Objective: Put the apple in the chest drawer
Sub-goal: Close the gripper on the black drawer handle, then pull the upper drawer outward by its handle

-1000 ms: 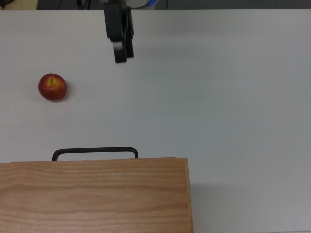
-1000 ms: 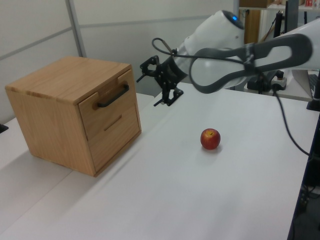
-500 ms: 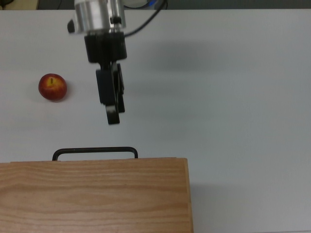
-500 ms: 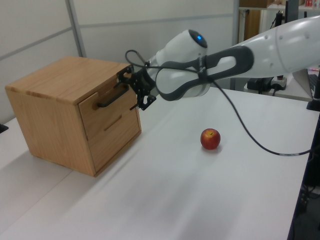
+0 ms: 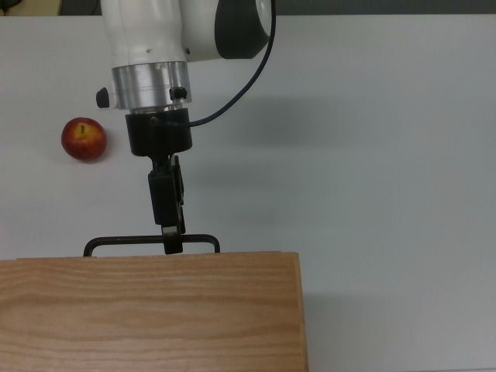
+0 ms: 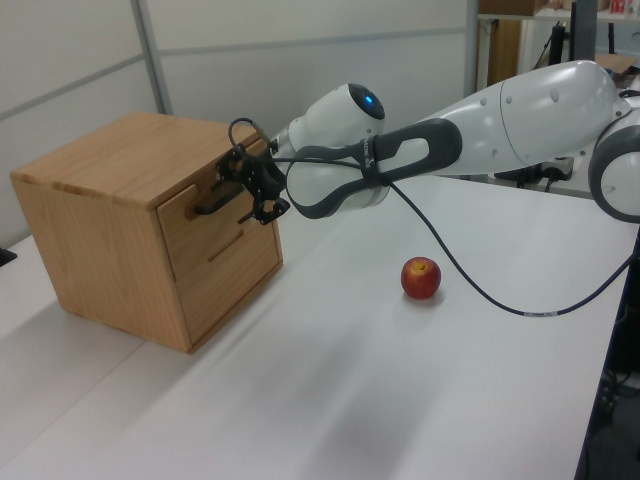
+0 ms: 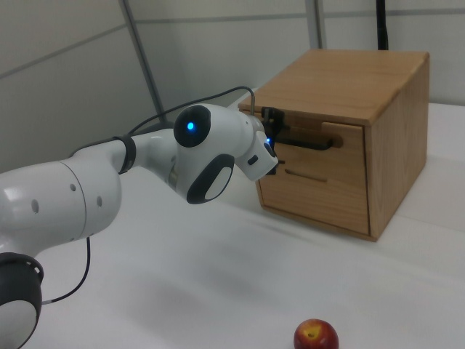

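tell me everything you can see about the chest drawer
The chest drawer is the top front panel of a light oak-grain wooden chest, with a thin black bar handle across it. It looks shut, flush with the chest front; a second panel sits below it. The gripper is at the handle, near its middle. The chest stands on the white table.

One apple (image 5: 84, 139); one wooden chest (image 6: 140, 222); one black handle (image 5: 151, 242); one robot arm (image 6: 450, 140).

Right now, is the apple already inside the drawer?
No, the apple sits on the bare table, well away from the chest, whose drawer looks closed.
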Available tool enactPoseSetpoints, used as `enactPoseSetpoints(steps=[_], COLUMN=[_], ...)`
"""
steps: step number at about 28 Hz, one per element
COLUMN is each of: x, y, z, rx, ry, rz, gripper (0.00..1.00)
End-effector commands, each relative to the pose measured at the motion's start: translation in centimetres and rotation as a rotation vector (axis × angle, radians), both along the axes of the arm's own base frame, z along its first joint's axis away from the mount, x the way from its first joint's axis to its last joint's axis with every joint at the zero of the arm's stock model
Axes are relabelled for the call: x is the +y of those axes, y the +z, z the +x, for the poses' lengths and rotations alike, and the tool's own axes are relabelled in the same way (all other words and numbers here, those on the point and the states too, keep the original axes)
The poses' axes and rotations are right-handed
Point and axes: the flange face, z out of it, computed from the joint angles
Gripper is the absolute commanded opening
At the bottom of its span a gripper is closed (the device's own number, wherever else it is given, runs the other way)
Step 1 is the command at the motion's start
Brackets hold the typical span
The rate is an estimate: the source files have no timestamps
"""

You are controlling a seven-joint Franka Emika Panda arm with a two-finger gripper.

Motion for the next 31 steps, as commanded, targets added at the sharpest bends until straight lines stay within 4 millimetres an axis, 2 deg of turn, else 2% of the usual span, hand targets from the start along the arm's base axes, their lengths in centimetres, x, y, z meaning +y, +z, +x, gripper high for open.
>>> enactPoseSetpoints(steps=[1,2,8,15,21,31], x=[-0.1,-0.1,-0.2,-0.2,-0.4,0.9], y=[0.8,0.9,1.3,1.0,1.4,2.7], z=[0.4,0.3,0.1,-0.1,-0.9,-4.4], rx=[-0.031,-0.031,-0.034,-0.023,-0.016,0.185], ry=[0.003,0.003,0.0,0.001,0.004,0.093], rz=[-0.027,-0.026,-0.027,-0.029,-0.041,-0.057], gripper=[0.02,0.0,0.0,0.0,0.0,0.0])
